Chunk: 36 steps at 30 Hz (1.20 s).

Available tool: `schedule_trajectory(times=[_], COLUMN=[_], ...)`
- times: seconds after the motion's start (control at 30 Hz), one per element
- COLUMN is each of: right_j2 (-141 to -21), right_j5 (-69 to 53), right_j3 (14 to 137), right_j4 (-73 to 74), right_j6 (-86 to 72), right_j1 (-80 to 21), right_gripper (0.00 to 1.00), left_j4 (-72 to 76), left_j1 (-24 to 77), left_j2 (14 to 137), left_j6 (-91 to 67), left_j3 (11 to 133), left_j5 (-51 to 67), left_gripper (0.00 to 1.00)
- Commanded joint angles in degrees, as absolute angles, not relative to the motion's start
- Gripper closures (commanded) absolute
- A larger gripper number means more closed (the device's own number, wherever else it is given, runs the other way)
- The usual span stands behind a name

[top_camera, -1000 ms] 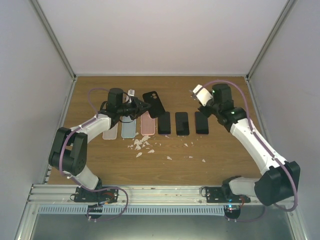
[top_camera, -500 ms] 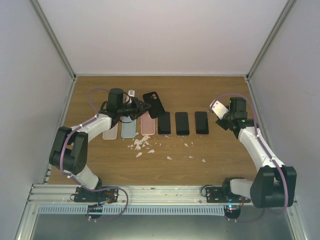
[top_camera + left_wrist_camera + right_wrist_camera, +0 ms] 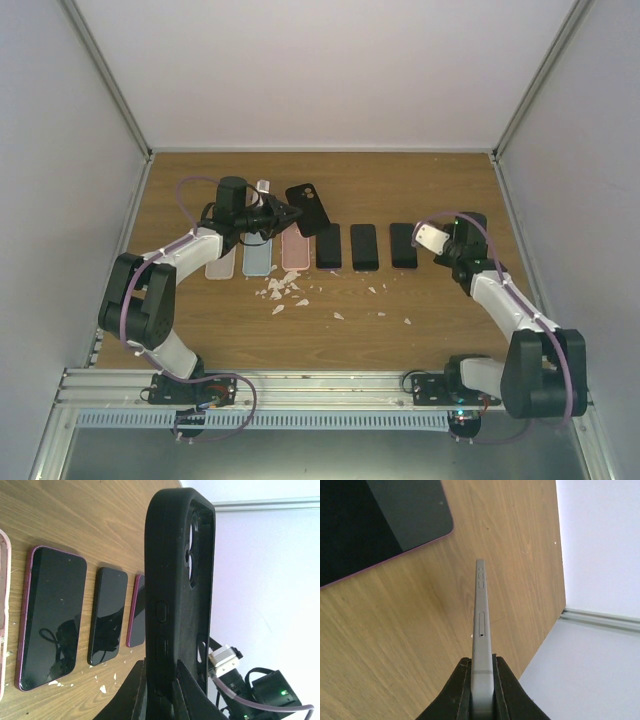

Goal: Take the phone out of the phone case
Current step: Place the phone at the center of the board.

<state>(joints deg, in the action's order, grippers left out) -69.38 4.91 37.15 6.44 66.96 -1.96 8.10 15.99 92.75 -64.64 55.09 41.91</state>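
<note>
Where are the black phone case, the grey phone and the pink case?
black phone case (image 3: 167, 570), left wrist view, side wall above the buttons
grey phone (image 3: 481, 605), right wrist view, thin side edge
pink case (image 3: 294, 249), top view, its middle

No text, brand, number or sign can be read anywhere. Seen from above, the black phone case (image 3: 172, 580) toward 12 o'clock of the table (image 3: 420, 310) shows plain surfaces, the grey phone (image 3: 481, 630) toward 3 o'clock shows only its bare edge, and the three flat phones (image 3: 364, 246) show dark, blank screens.
</note>
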Motion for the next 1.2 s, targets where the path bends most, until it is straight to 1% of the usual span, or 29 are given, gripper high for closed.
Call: schedule_trajectory(times=[0.0,0.23,0.4,0.5,0.87,1.17], right_j2=[-68.07,-70.8,-71.02,-70.85,-73.21,-74.72], right_j5=[5.85,7.2,6.96,6.75,5.81,5.75], right_j3=[32.79,27.63,24.16,21.81,15.8,12.88], right_j4=[-5.59,-13.6,-16.23,-17.99,-24.76,-29.1], right_j6=[74.76,78.56,78.95,78.91,78.49,77.87], right_j1=[-1.58,-1.66,-1.63,-1.63,-1.62,-1.62], right_gripper=[1.0,0.98,0.92,0.9,0.85,0.73], left_j4=[10.24,10.03,10.02,10.01,9.75,9.73], left_j1=[15.82,15.82,15.73,15.68,15.71,15.7], left_j2=[92.9,92.83,92.77,92.97,93.29,93.49], left_j6=[-63.63,-63.3,-63.2,-63.19,-63.3,-63.31], left_j3=[56.69,56.69,56.56,56.67,56.95,57.0], left_j5=[41.58,41.44,41.23,41.31,41.44,41.52], left_gripper=[1.0,1.0,1.0,1.0,1.0,1.0])
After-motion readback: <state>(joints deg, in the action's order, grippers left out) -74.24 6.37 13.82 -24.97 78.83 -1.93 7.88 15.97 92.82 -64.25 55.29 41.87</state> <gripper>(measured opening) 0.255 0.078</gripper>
